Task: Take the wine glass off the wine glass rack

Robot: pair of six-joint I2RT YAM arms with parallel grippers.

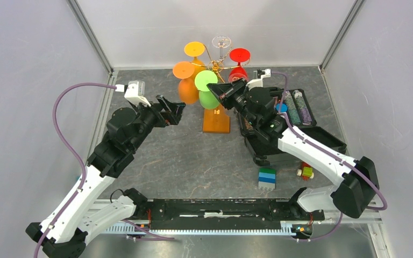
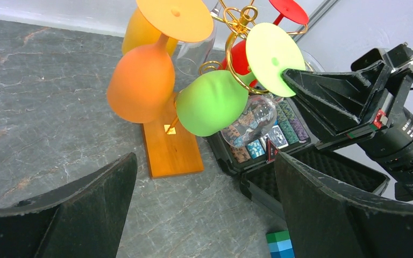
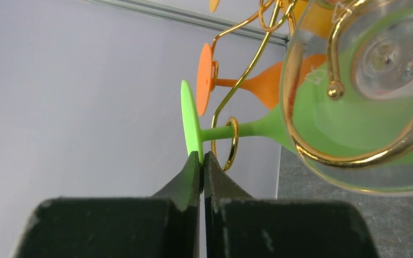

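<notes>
The wine glass rack (image 1: 213, 65) is a gold wire stand on an orange-brown wooden base (image 1: 216, 122) at the back middle. A green wine glass (image 1: 208, 99) hangs upside down from it, with its stem in a gold loop (image 3: 230, 144). My right gripper (image 3: 201, 156) is shut on the rim of the green glass's flat foot (image 3: 191, 121); the grip also shows in the left wrist view (image 2: 290, 79). My left gripper (image 2: 204, 161) is open and empty, high over the table to the left of the rack, apart from the glasses.
Orange (image 1: 187, 88), yellow-orange (image 1: 194, 49), red (image 1: 239, 56) and clear (image 1: 221, 43) glasses also hang on the rack. An open black case (image 1: 285, 123) lies right of the base, under my right arm. A blue-green block stack (image 1: 267, 178) and a small toy (image 1: 304, 172) sit nearer.
</notes>
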